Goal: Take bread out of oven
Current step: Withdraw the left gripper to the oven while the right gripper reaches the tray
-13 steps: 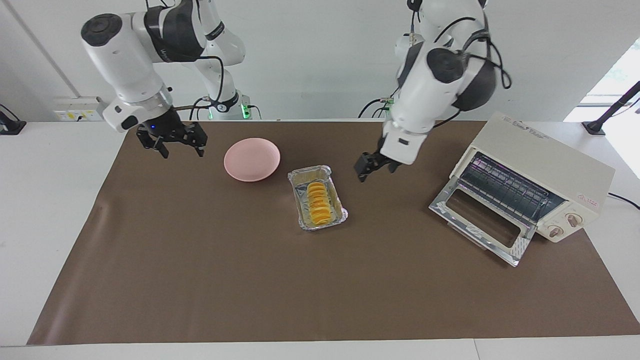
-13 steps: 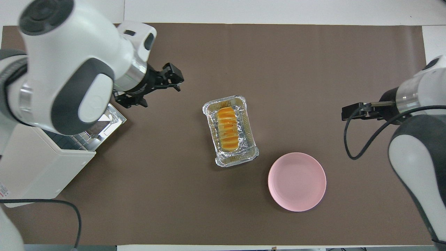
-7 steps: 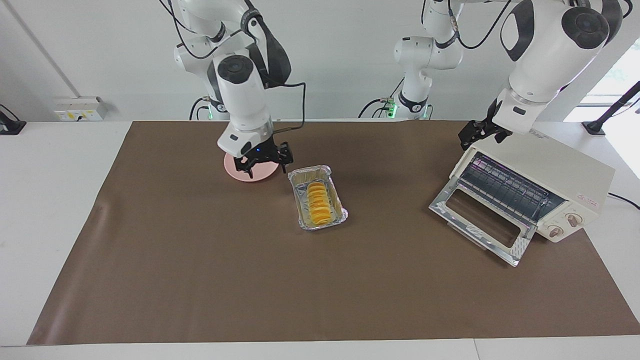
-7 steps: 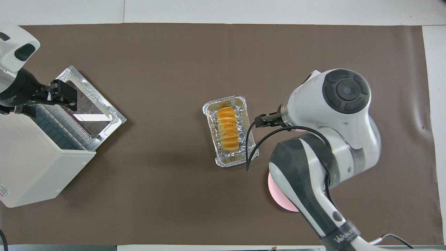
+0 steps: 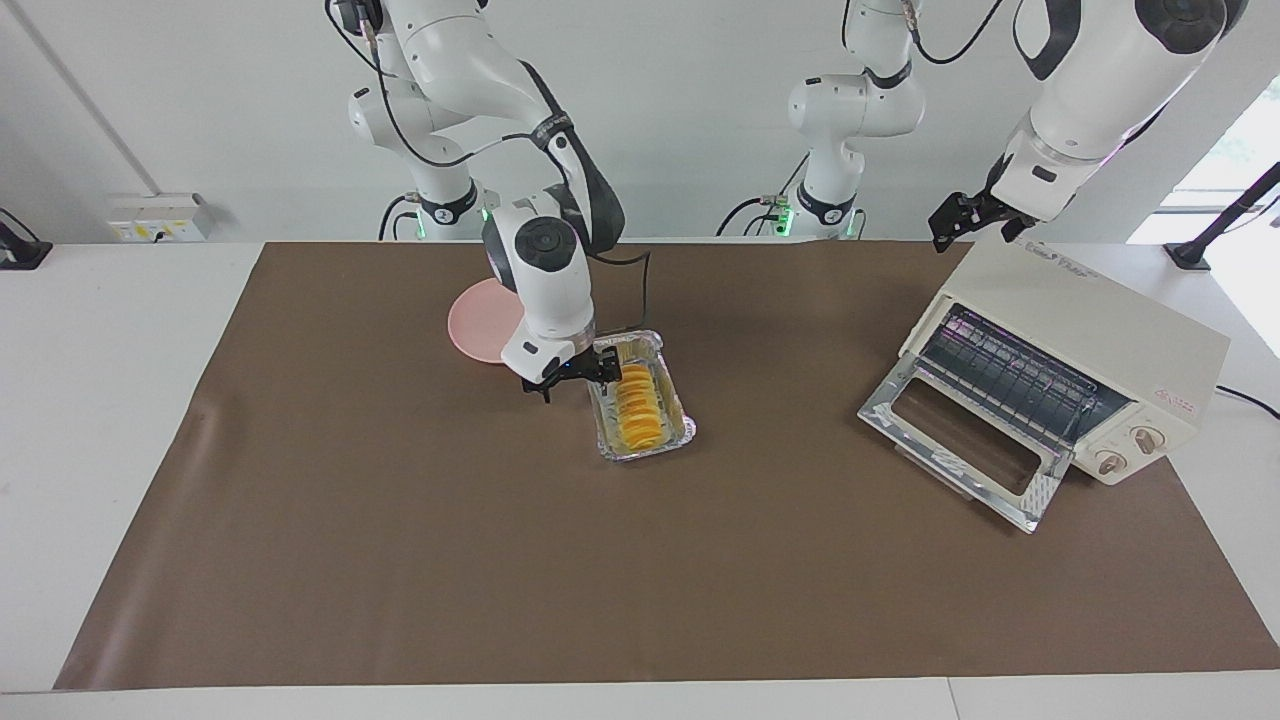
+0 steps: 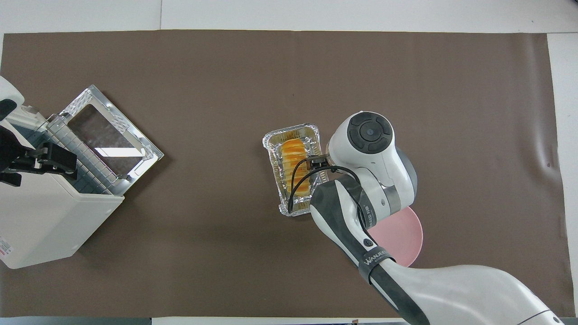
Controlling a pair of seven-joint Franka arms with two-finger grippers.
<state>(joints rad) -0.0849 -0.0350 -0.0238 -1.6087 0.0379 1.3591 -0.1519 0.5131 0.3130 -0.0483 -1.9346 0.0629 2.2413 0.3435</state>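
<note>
Golden-yellow ridged bread loaf (image 5: 638,403) lying in crinkled silver foil tray (image 5: 678,427) mid-mat, well apart from cream-white toaster oven (image 5: 1085,345) at left arm's end, door dropped open. Right gripper (image 5: 570,375) low at tray's rim toward right arm's end, beside loaf; finger gap unreadable. Best approach: straddle loaf crosswise, pinch gently, lift straight, avoid snagging foil. Round pink plate (image 5: 478,322) nearer robots. Left gripper (image 5: 958,220) waiting over oven top, fully open. "WANJEE"-like lettering on right arm; oven print illegible.
</note>
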